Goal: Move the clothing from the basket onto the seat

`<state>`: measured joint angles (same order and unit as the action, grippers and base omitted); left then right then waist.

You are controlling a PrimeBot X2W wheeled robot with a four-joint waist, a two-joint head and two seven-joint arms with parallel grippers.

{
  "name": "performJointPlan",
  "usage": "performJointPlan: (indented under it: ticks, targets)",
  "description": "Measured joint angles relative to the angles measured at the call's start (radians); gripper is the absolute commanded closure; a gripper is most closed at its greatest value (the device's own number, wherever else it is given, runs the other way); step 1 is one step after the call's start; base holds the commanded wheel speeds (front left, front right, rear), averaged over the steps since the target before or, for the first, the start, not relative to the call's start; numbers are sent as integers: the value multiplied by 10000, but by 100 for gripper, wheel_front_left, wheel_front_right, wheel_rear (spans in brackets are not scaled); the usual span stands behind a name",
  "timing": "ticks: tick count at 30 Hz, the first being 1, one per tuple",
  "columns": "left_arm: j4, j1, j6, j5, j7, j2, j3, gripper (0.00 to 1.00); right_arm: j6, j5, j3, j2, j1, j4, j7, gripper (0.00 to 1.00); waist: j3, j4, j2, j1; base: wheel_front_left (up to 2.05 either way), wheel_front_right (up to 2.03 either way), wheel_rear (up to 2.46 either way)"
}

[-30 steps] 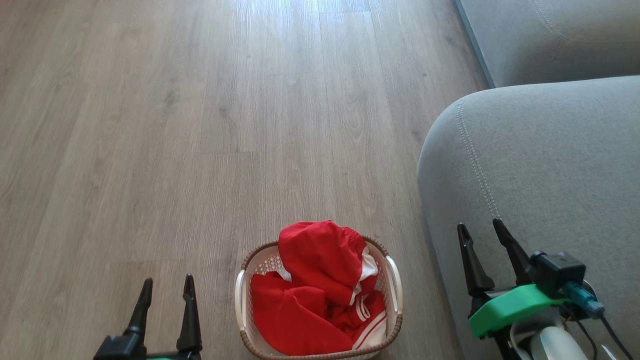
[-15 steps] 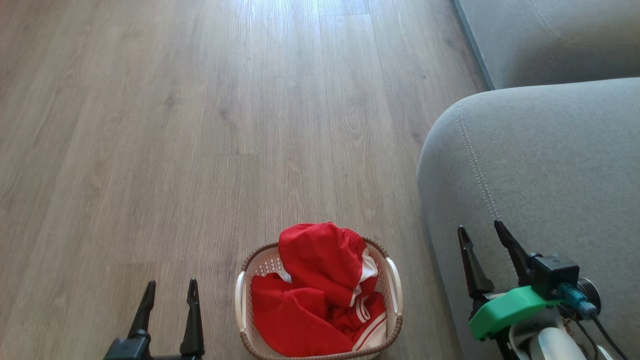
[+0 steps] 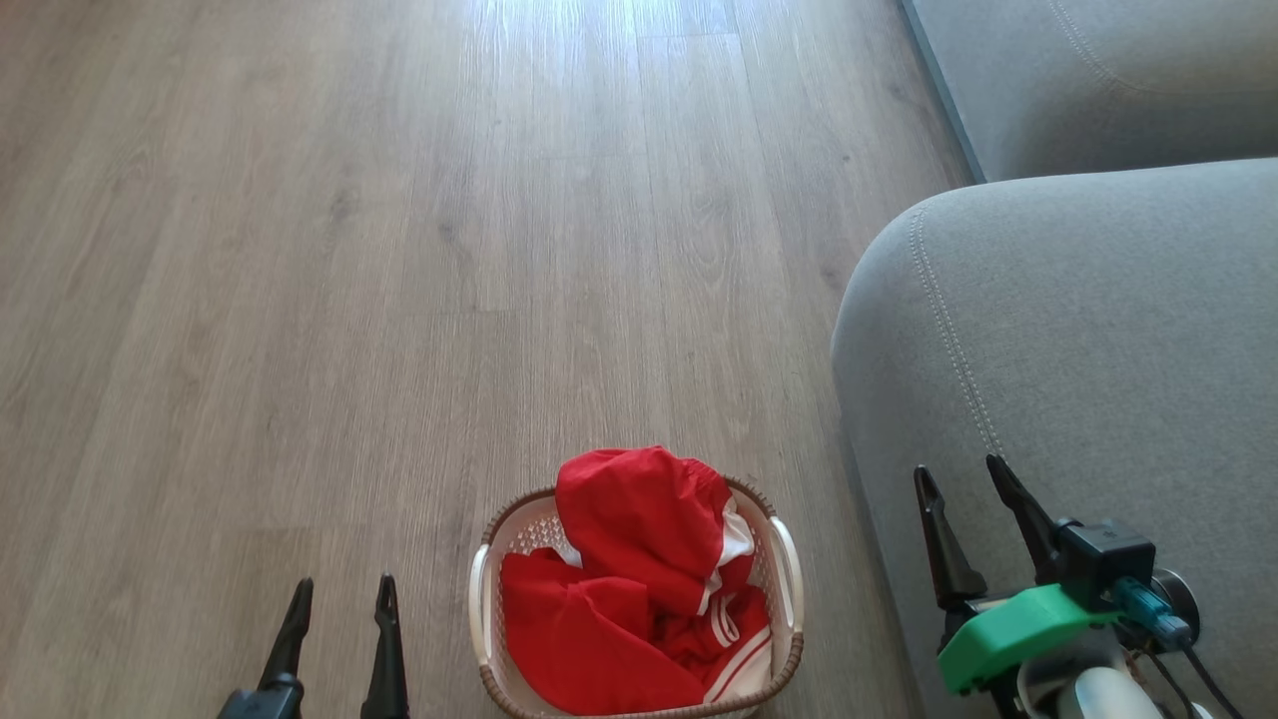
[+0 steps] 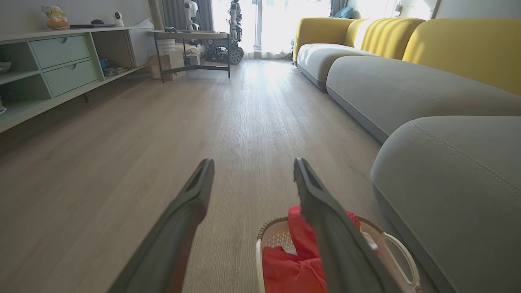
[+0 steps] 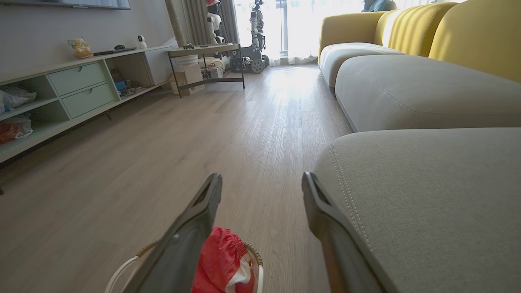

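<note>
Red clothing [image 3: 639, 589] w/ white stripes, bunched up in the basket [image 3: 477, 609] on the wood floor [image 3: 399, 250].
Heap pokes above the basket's edge; basket sits just beside the grey seat [image 3: 1098, 330], on its left. L gripper [image 3: 343, 583] is low, left of basket; R gripper [image 3: 957, 466] is over the seat's front. Both have fingers spread wide & empty. Further off: 2nd grey cushion [image 3: 1098, 70], yellow backrests [image 4: 460, 44], green shelf unit [image 4: 61, 61] opposite.
</note>
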<state>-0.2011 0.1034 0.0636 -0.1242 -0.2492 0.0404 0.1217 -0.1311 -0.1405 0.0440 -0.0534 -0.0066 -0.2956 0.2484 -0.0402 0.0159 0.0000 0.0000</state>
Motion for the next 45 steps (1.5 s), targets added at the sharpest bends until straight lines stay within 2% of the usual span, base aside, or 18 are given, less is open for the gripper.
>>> performJointPlan:
  ticks: [13,19,29,37,45]
  targets:
    - [-297,-100,-117,19,0,10,339,0,0,90,-69,4,-11,288,31,0,298,18,0,0,0,0,0]
    - [-782,-746,-245,230,0,29,713,0,0,194,-217,6,-87,719,38,0,825,-7,0,0,0,0,0]
    - [-2393,-3524,-527,472,2,21,1289,0,0,541,-700,10,-1825,1701,40,0,2802,-172,0,0,0,0,0]
    - [-4510,-5621,-947,696,27,-10,2050,0,0,600,-1062,6,-3177,2474,42,0,4682,-512,0,0,0,0,0]
    - [-6684,-7312,-1243,813,288,-40,2625,0,0,541,-974,4,-3989,3371,71,0,6302,-950,0,1,0,0,0]
